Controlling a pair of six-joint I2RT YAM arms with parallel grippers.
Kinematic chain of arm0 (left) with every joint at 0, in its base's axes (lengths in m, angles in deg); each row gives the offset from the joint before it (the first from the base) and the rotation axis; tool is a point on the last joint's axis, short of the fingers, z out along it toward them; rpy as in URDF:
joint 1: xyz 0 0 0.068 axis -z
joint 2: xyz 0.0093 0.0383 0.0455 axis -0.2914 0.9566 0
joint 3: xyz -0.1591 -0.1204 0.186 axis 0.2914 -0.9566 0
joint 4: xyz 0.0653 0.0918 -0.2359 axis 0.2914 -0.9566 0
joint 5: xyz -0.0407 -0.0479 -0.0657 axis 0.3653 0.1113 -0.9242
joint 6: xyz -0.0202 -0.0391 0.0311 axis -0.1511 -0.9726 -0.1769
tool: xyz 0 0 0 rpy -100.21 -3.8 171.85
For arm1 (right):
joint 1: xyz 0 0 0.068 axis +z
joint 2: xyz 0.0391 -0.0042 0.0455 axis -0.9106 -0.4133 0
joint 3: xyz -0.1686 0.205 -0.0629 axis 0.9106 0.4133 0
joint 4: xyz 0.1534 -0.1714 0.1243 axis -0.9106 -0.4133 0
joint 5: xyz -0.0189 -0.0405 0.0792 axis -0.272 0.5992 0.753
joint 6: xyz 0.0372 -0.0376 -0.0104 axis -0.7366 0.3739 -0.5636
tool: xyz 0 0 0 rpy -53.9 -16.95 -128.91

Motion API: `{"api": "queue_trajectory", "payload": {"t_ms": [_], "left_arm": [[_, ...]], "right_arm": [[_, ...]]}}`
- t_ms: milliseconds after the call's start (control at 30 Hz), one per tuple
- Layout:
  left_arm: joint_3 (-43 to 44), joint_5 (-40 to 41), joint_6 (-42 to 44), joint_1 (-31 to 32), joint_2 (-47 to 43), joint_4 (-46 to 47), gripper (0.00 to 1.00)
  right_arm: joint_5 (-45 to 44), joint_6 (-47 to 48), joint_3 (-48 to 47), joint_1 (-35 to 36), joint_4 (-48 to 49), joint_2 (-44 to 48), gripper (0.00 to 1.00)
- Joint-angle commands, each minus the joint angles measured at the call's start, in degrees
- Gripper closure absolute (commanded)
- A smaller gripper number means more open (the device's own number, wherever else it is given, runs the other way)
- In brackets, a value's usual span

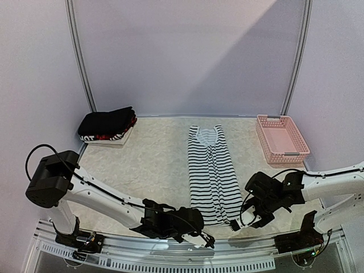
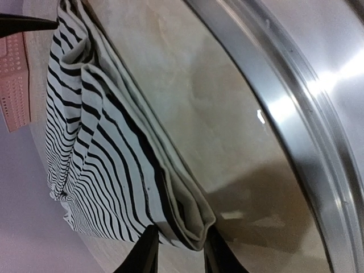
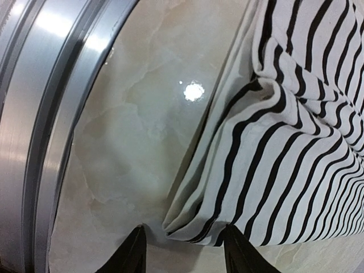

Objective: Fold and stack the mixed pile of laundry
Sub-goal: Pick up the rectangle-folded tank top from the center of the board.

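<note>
The black-and-white striped tank top (image 1: 211,173) lies folded into a long narrow strip down the middle of the table, hem end nearest me. A folded stack with a black T-shirt on top and a red-and-black piece under it (image 1: 108,126) sits at the back left. My left gripper (image 1: 203,239) is open, its fingers straddling the hem's left corner (image 2: 190,224). My right gripper (image 1: 234,224) is open, its fingers either side of the hem's right corner (image 3: 190,227). In the wrist views the left gripper (image 2: 181,257) and the right gripper (image 3: 185,255) sit low at the table surface.
A pink perforated basket (image 1: 281,139) stands at the back right and shows in the left wrist view (image 2: 14,85). A metal rail runs along the table's near edge (image 2: 307,114), close to both grippers (image 3: 34,114). White walls close in the back.
</note>
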Motion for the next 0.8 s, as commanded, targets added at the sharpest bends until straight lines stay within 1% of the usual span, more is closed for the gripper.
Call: {"api": "queue_trajectory", "payload": {"t_ms": [0, 100, 133, 233, 267, 300, 333, 433, 467, 567, 767], "left_arm": [[0.1, 0.6, 0.7, 1.0, 3.2, -2.1, 0.72], [0.4, 0.5, 0.4, 1.0, 3.3, -2.5, 0.79], [0.5, 0.6, 0.3, 1.0, 3.5, -2.8, 0.82], [0.7, 0.4, -0.5, 0.9, 3.4, -3.2, 0.95], [0.9, 0.6, -1.0, 0.8, 3.3, -3.4, 0.99], [0.9, 0.7, -1.5, 0.7, 3.1, -3.5, 1.0], [0.9, 0.9, -1.9, 0.4, 2.8, -3.5, 1.0], [1.2, 2.8, -4.1, -0.5, 1.7, -2.3, 1.0], [1.2, 3.1, -4.8, -0.9, 1.2, -1.8, 1.0], [1.0, 4.4, -6.2, -2.1, -0.3, 0.4, 1.0], [0.4, 7.3, -7.8, -4.5, -3.5, 5.0, 1.0]], "right_arm": [[-0.9, -0.5, 0.1, 0.7, 0.4, -1.7, 0.58], [-1.4, -0.9, -0.1, 0.8, 1.0, -1.8, 0.66], [-1.6, -1.0, -0.2, 0.8, 1.2, -2.0, 0.7], [-1.4, -1.5, -1.4, 0.7, 0.5, -2.4, 0.85], [-1.3, -1.7, -1.9, 0.7, -0.1, -2.5, 0.92], [-1.5, -2.1, -2.3, 0.7, -0.6, -2.3, 0.97], [-1.7, -2.4, -2.6, 0.7, -0.9, -1.9, 1.0], [-1.7, -3.5, -3.2, 0.8, -1.1, 1.2, 1.0], [-3.5, -4.2, -3.7, 0.8, -1.3, 2.1, 1.0], [-4.8, -5.9, -5.6, 0.5, -1.8, 4.7, 1.0], [-5.3, -6.6, -7.7, -3.2, -1.6, 5.0, 1.0]]}}
